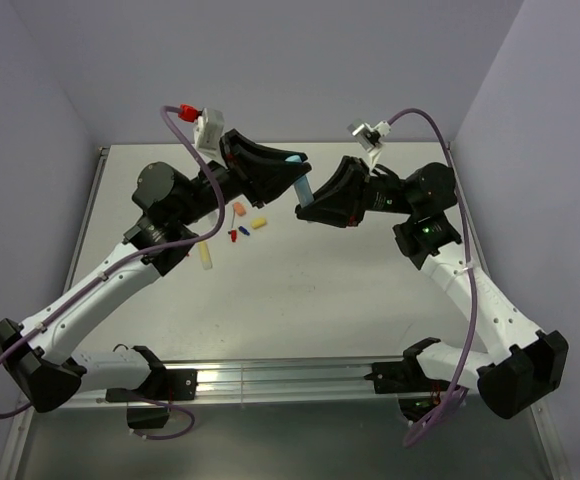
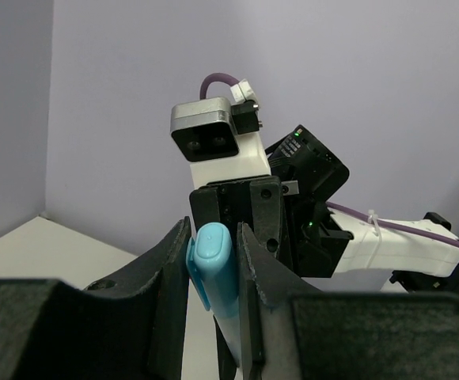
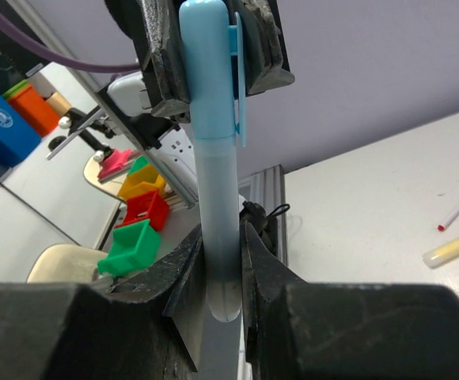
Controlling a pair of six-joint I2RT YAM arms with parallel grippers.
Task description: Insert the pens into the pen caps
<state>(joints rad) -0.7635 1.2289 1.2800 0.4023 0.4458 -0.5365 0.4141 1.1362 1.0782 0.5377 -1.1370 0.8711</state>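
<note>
Pinched between part-closed left fingers: a smooth, round-ended light-blue pen cap with a flat clip. Gripped low between nearly closed right fingers: a frosted translucent pen, seated in that cap. Below both sets of fingers, a matte pale bench with a stubby yellow pen; behind, plain lilac walls.

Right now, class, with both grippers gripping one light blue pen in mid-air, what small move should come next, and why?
Probably open the right gripper: the light blue plastic cap the left one pinches already looks seated on the pale translucent barrel, which the right gripper holds.
</note>
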